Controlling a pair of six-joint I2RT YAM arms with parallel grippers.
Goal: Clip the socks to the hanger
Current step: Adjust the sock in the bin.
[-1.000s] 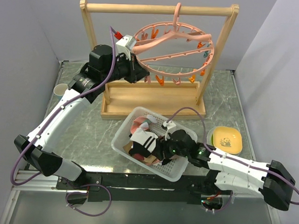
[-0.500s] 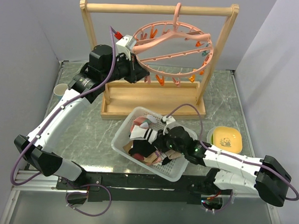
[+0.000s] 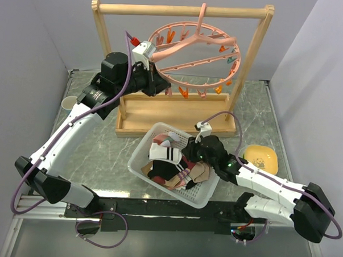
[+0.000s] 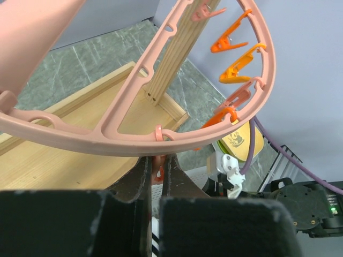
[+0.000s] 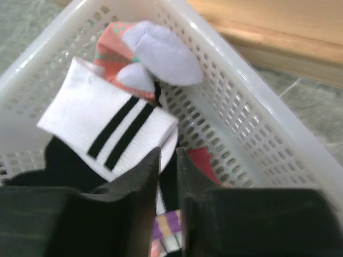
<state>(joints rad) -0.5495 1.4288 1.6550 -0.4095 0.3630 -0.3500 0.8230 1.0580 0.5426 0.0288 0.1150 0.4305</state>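
The salmon-pink ring hanger (image 3: 195, 50) hangs by its hook from the wooden rack's bar, tilted, with orange clips (image 4: 236, 35) dangling from its rim (image 4: 161, 134). My left gripper (image 3: 157, 84) is at the ring's lower left edge, shut on one pink clip (image 4: 157, 172) under the rim. The socks lie in the white mesh basket (image 3: 139, 155): a white one with two black stripes (image 5: 107, 128), a pink and white one (image 5: 144, 53), a tan one (image 3: 201, 172) and black ones. My right gripper (image 5: 168, 155) is in the basket, jaws nearly together but empty, above the socks near the striped one.
The wooden rack (image 3: 178, 114) stands on its tray base at the back, just behind the basket. A yellow bowl (image 3: 260, 159) sits to the right of my right arm. A small cup (image 3: 70, 103) is at the far left.
My right gripper closed in the basket and moved toward the rack. The hanger ring swung slightly. The left arm stayed put.
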